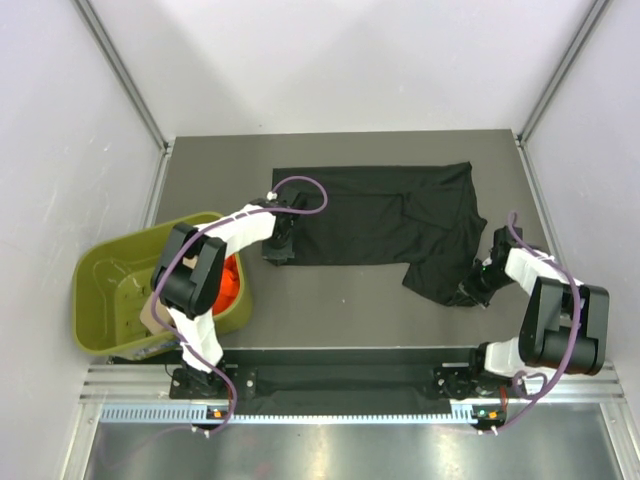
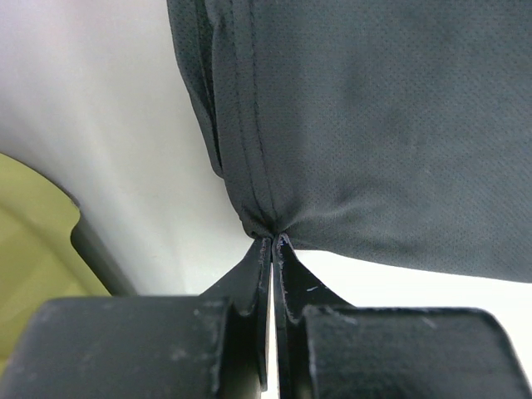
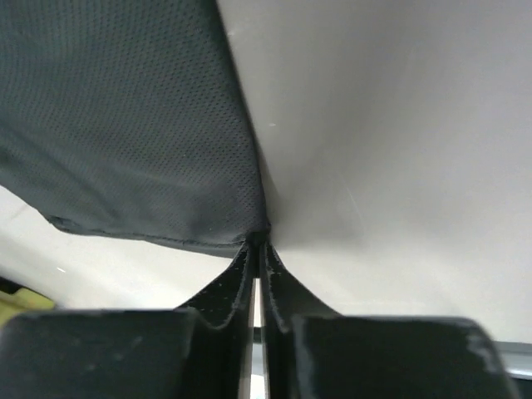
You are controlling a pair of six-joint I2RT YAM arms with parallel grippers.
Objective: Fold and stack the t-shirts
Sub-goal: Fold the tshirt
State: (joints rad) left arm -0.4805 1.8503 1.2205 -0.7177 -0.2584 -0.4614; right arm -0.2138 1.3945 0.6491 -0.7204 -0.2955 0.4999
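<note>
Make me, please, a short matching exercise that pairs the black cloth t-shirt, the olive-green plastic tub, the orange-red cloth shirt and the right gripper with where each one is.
Things:
1. black cloth t-shirt
2. olive-green plastic tub
3. orange-red cloth shirt
4. right gripper

Places:
A. inside the tub
B. shut on the black shirt's near right edge
C. spread on the grey table
D. at the table's left edge

Pairs: 1-C, 2-D, 3-A, 4-B

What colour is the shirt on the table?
The shirt is black; the top view shows it best.
</note>
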